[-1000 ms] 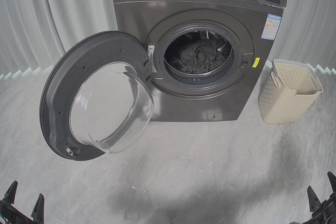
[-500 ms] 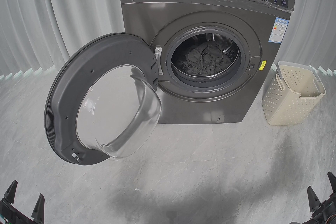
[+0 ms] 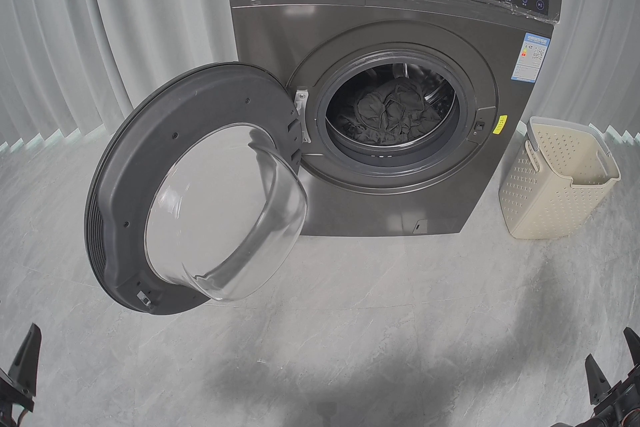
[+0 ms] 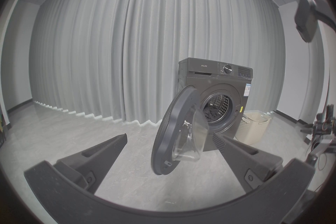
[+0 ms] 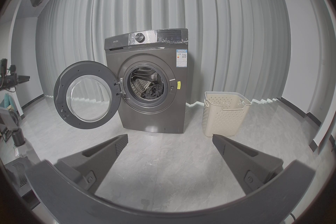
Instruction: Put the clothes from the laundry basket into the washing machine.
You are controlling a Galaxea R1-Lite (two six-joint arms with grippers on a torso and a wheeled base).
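Our left fingers (image 3: 25, 358) rise, open and empty like our right fingers (image 5: 245, 161). The clothes (image 3: 387, 111) lie in the washing machine (image 3: 373, 215), but its door is still open

Robot end-effectors. Dark-grey left gripper (image 4: 169, 136) and matching right gripper (image 5: 169, 137): each carries two matte, wedge-shaped fingers (image 4: 91, 158) tapering to blunt tips, set on a broad curved dark bar (image 4: 168, 216). A small round recess, probably a screw (image 4: 249, 177), marks each finger's base.
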